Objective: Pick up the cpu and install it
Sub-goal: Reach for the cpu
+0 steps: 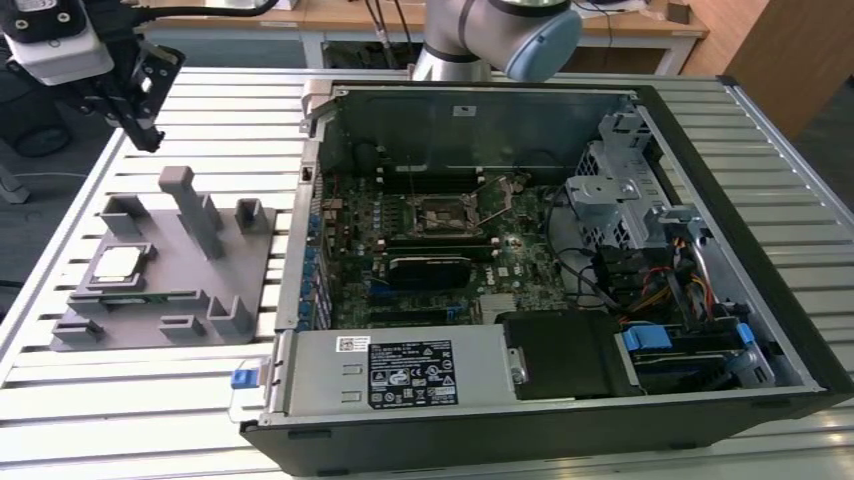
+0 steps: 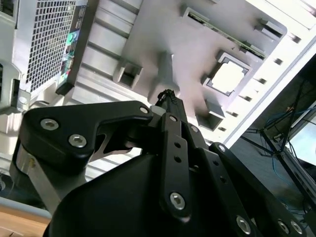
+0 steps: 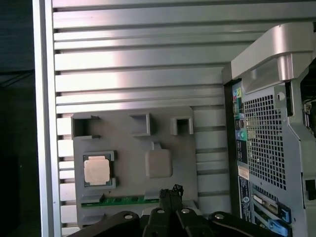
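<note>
Slatted metal worktop [image 1: 227, 110], silver ribs running side to side. Two things sit straight on it. There's a grey fixture plate [image 1: 234, 265] lying flat toward the exterior view's left. Just beside it, on the exterior view's right, an open computer case [image 1: 781, 230] lies on its side, a strip of bare slats between them.

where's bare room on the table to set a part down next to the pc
Bare slats of the table lie in front of the grey holder, and behind it, by the gripper. Crowded: the holder with its posts and the cpu, and inside the open computer case.
</note>
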`<state>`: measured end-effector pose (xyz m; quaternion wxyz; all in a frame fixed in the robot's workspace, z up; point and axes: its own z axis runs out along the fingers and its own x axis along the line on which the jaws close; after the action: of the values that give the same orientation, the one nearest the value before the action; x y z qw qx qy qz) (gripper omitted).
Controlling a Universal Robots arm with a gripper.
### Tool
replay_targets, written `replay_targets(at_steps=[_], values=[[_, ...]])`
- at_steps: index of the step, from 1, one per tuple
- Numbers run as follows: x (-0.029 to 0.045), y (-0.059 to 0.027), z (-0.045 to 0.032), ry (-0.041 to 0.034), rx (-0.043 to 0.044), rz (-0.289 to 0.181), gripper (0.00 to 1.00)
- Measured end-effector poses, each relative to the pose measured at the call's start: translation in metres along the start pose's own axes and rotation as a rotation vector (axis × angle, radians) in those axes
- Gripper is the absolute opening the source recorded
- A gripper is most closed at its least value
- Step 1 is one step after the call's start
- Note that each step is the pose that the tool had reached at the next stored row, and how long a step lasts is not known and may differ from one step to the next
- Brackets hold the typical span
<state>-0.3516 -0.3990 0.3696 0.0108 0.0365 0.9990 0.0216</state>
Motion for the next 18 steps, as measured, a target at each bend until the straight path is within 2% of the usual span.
replay_targets(at_steps=[5, 8, 13, 18], values=[[0.0198, -0.0017, 0.0070, 0.0064, 0.0004, -0.001, 0.11], [0.0272, -0.0025, 0.0124, 0.0090, 0.0004, -0.001, 0.11], [0.0358, -0.0038, 0.0211, 0.0153, 0.0010, -0.002, 0.11], [0.0383, -0.0068, 0.0299, 0.0342, 0.0021, -0.016, 0.11]])
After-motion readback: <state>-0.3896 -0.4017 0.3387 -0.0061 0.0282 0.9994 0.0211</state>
